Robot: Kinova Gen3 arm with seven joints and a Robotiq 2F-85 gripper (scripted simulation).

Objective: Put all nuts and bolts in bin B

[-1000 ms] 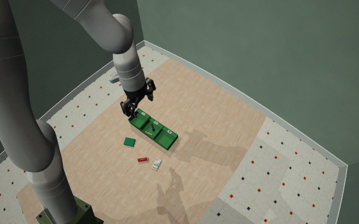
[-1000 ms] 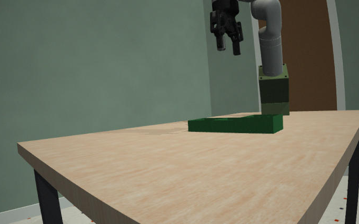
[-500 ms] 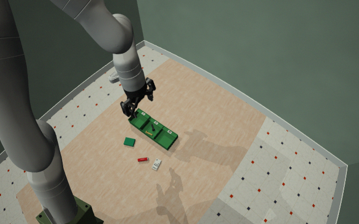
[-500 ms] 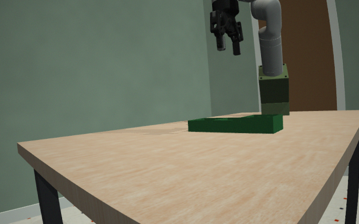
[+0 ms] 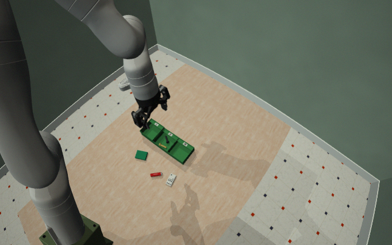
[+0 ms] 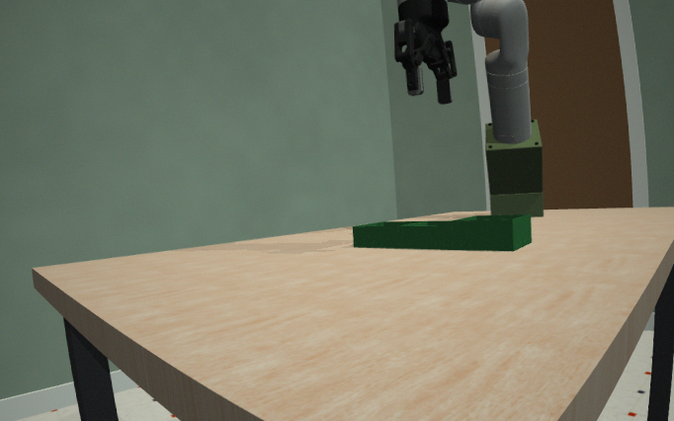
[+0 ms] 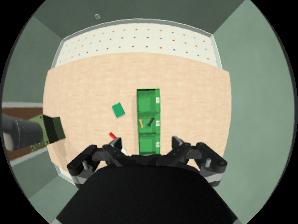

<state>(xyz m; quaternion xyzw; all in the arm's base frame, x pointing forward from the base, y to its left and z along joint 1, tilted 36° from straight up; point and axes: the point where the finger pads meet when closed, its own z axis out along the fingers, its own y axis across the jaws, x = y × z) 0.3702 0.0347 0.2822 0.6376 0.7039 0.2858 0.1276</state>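
A green tray of three bins [image 5: 167,141] stands on the wooden table; it also shows in the side view [image 6: 442,232] and the wrist view [image 7: 149,120]. The middle bin holds a dark bolt [image 5: 166,139] and a brass-coloured bolt [image 5: 162,145]. I cannot read the bin labels. My gripper [image 5: 151,113] hangs high above the tray, open and empty. It also shows in the side view [image 6: 429,86] and at the bottom of the wrist view [image 7: 148,153].
A flat green block [image 5: 141,154], a red cylinder [image 5: 155,174] and a white domino [image 5: 170,179] lie on the table in front of the tray. The arm's base [image 6: 514,172] stands behind the tray in the side view.
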